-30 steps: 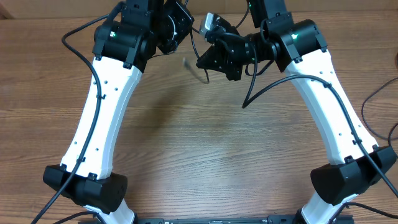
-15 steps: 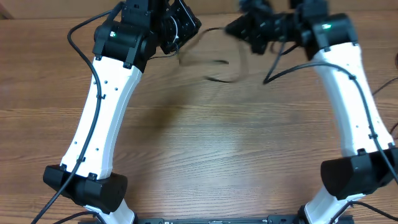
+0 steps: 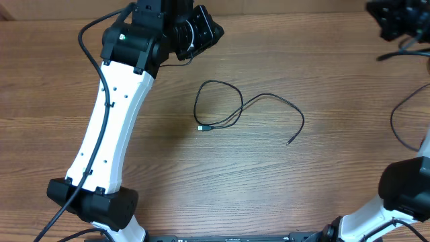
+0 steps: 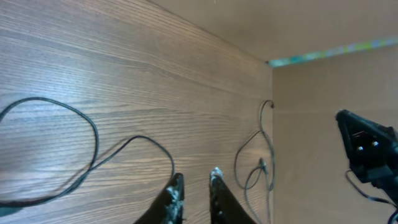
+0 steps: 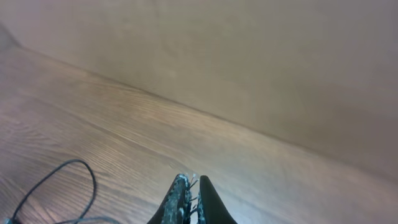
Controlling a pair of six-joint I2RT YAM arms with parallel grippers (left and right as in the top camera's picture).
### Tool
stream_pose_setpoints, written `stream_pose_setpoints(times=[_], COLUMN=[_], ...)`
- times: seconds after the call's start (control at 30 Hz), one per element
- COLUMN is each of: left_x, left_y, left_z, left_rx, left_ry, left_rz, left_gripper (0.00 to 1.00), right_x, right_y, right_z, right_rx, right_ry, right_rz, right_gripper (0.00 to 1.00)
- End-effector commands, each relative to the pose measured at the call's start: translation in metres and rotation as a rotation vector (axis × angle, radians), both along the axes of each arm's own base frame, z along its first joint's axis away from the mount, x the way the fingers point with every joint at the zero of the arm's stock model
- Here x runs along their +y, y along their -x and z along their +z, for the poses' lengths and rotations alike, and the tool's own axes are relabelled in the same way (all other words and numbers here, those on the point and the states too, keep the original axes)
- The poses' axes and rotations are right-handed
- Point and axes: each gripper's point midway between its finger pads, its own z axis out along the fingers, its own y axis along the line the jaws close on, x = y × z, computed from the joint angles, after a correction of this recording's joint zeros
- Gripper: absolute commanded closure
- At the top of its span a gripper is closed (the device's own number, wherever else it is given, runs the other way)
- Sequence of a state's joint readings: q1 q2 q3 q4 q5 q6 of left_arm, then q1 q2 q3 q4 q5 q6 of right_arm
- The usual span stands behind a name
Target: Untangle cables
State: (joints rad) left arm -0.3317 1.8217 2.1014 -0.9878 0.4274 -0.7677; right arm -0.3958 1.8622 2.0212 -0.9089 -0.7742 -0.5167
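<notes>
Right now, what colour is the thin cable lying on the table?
The cable is black, one teal plug end aside. The overhead view shows it best.

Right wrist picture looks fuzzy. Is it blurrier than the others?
Yes: in the right wrist view the table's wood grain is smeared and soft, though the right claw looks fairly sharp; the overhead view is crisp, with the cable clear and only a faint shadow beside the left arm; the left wrist view shows sharp grain too.

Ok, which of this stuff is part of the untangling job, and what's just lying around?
Job: cable, loose on the table; left gripper, open, empty; right gripper, shut, empty.
Not: arm wiring; cord at right edge, perhaps rig wiring.
</notes>
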Motion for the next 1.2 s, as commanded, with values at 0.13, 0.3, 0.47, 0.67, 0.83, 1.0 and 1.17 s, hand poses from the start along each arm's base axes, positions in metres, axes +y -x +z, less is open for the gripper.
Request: stream_pose_setpoints(times=[0.13, 0.3, 0.47, 0.67, 0.83, 1.0, 1.17], left_x=[0.003, 0.015, -0.021, -0.047, -0.059, -0.069, -0.082], left_y=[0.01, 0.019, 0.023, 0.02, 0.028, 0.039, 0.048], left_z=[-0.019, -0.074, -0.135, -0.207, -0.262, -0.3, -0.32], left_rx=[-0.151, -0.076, -0.063, 0.025, 0.091, 0.147, 0.156], left_ry=[-0.297, -0.592, -0.702, -0.715, -0.758, -0.784, -0.787], left_rz=[-0.183, -0.22, -0.418, -0.51, -0.633, -0.702, -0.754], left_gripper=[0.7, 0.66, 0.65, 0.66, 0.65, 0.65, 0.64], right_x=[0.011, 0.031, 0.047, 0.053, 0.055, 0.061, 0.066], right_y=[0.007, 0.013, 0.021, 0.026, 0.029, 0.036, 0.039], right_z=[0.008, 0.017, 0.026, 0.03, 0.034, 0.043, 0.047], right_rx=[-0.007, -0.022, -0.024, -0.014, -0.018, -0.038, -0.044], right_ry=[-0.081, -0.157, -0.237, -0.282, -0.293, -0.312, -0.308], right_rz=[0.063, 0.147, 0.226, 0.251, 0.266, 0.3, 0.311], right_gripper=[0.54, 0.38, 0.32, 0.27, 0.27, 0.26, 0.25])
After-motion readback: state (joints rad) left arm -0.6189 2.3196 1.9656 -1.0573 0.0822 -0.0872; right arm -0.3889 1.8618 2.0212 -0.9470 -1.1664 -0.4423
